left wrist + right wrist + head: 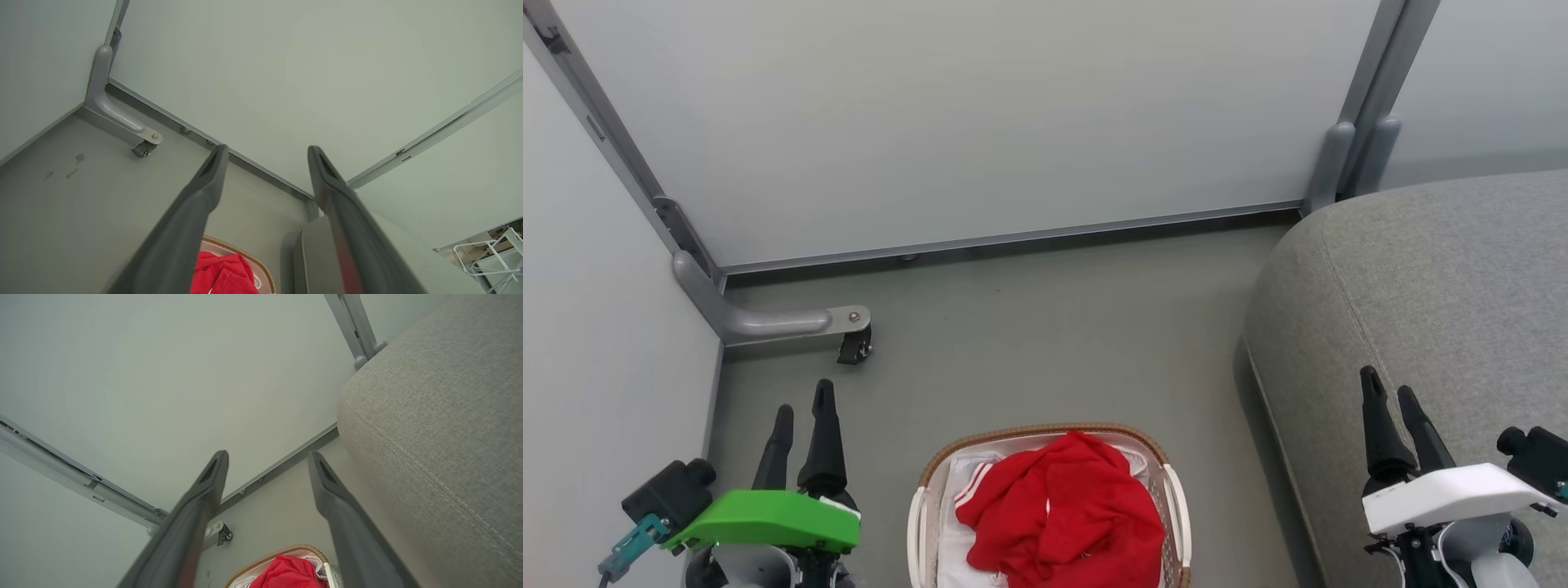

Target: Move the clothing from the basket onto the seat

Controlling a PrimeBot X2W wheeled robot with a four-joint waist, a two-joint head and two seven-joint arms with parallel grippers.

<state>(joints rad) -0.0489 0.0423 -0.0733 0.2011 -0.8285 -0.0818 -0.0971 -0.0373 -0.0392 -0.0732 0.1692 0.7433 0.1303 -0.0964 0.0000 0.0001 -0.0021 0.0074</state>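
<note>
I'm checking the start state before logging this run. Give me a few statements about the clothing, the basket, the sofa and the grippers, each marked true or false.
1. The red clothing lies in the basket. True.
2. The left gripper is shut on the clothing. False: it is open, off to the basket's left, holding nothing.
3. The sofa stands to the right of the basket. True.
4. The right gripper touches the basket's rim. False: it is open and apart from the basket, seen against the sofa.
</note>
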